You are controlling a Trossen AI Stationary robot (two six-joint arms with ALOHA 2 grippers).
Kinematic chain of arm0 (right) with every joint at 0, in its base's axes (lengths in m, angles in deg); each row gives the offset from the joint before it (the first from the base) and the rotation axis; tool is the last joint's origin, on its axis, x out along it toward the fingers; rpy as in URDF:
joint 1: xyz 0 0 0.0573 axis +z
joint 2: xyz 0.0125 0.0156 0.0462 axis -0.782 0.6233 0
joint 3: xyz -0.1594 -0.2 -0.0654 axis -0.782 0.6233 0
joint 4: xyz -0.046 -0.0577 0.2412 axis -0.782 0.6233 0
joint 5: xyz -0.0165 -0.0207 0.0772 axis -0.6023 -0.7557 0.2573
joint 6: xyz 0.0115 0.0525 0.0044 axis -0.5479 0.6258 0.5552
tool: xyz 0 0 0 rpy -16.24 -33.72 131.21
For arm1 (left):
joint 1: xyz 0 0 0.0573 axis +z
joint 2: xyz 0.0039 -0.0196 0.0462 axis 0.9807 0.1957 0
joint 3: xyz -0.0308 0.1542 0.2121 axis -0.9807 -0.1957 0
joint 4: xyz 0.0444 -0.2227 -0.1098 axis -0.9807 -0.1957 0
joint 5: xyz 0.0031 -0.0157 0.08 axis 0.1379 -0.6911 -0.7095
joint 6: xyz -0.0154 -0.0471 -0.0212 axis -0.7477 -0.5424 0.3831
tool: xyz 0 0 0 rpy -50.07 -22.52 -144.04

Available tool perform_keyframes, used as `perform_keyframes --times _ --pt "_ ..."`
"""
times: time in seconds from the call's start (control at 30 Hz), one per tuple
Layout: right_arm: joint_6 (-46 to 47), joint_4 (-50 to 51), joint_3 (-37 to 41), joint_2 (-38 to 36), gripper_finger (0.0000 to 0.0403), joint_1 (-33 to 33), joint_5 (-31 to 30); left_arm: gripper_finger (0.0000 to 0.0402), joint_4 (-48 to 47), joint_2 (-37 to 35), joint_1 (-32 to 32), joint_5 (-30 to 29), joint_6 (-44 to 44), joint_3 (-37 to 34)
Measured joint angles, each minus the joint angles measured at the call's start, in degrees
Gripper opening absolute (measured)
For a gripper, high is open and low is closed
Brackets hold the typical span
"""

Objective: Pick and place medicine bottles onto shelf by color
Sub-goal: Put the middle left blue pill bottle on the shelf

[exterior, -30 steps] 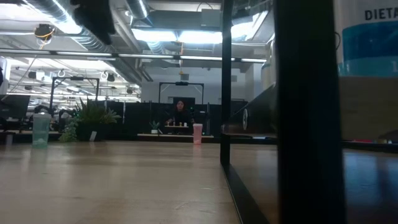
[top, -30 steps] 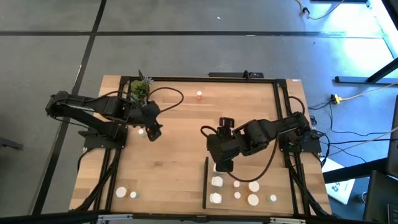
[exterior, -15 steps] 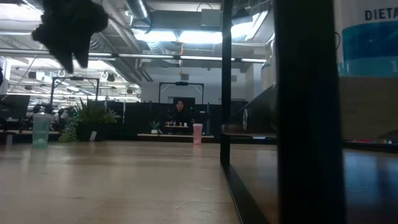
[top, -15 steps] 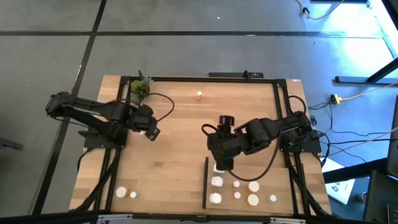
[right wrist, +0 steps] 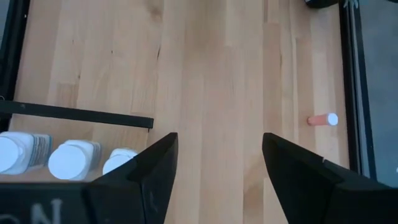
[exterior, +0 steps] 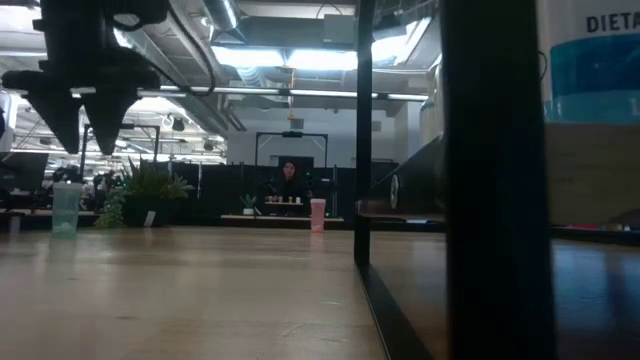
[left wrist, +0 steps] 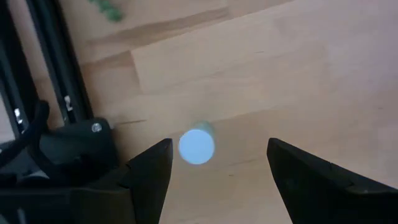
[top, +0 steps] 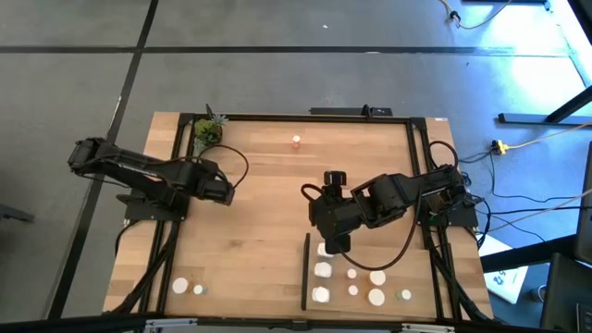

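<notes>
From above, the left pincer point(top: 225, 191) hangs near the worktop's point(top: 268, 231) left edge; the right pincer point(top: 335, 246) is near the shelf point(top: 365, 261), where several white bottles point(top: 322, 270) stand. In the left wrist view, its fingers point(left wrist: 152, 171) stand apart, empty, above a pale bottle point(left wrist: 197, 145). In the right wrist view, that pincer point(right wrist: 217, 168) is open, empty; a pink bottle point(right wrist: 323, 119) lies near the far edge.

A pale honey-coloured wooden tabletop point(top: 268, 231) with fine plank stripes fills the centre of the high view, edged by black metal frame rails point(top: 418, 176). White round plastic bottles point(top: 350, 285) cluster at lower right, two more point(top: 189, 288) at lower left. A pinkish-orange small bottle with a white cap point(top: 296, 141) stands at upper centre. A green leafy potted plant point(top: 207, 132) sits upper left beside the dark matte arms point(top: 139, 176).
</notes>
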Motion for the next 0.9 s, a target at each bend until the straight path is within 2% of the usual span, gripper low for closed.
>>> perform_keyframes --times 0.27,0.47,0.9 --pt "-1.8 0.0 0.0 0.0 0.0236 0.0 0.0 0.0255 0.9 0.0 0.0 2.1 -2.4 -4.0" --pt "-2.0 -0.4 0.0 0.0 0.0236 0.0 0.0 0.0255 5.3 0.0 0.0 1.4 -1.8 -6.7" --pt "-1.8 -0.4 0.0 0.0 0.0236 0.0 0.0 0.0255 8.7 0.0 0.0 1.5 -1.9 -11.1"
